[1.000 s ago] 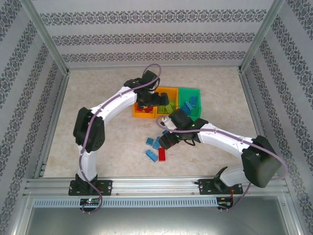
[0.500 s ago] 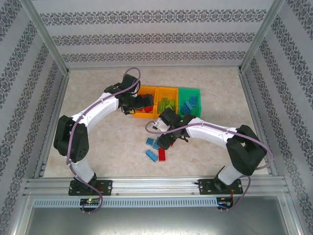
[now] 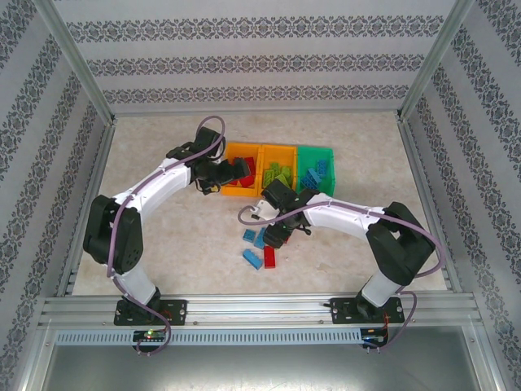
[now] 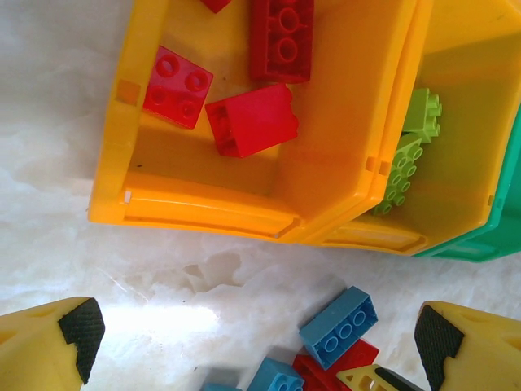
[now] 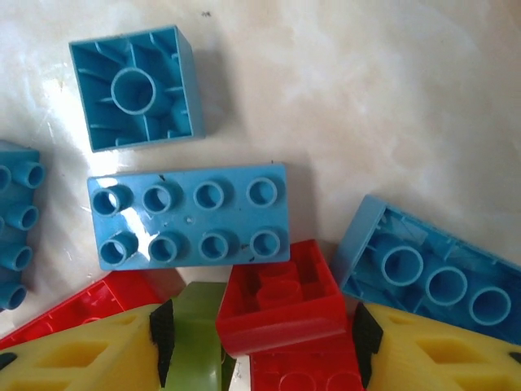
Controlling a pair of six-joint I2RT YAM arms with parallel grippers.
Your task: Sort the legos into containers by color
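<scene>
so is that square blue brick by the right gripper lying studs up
No, the square blue brick lies upside down, its hollow underside facing up.

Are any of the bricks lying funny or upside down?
Yes. On the table, a square blue brick lies upside down, with its hollow underside facing up. A longer blue brick near it is upside down too. In the orange bin that holds the reds, one red brick lies tipped on its side.

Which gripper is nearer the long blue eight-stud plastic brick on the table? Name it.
Right. The right gripper straddles a small red plastic brick beside the long blue eight-stud plastic brick. The left gripper hangs open farther back, by the orange plastic bin of red bricks.
</scene>
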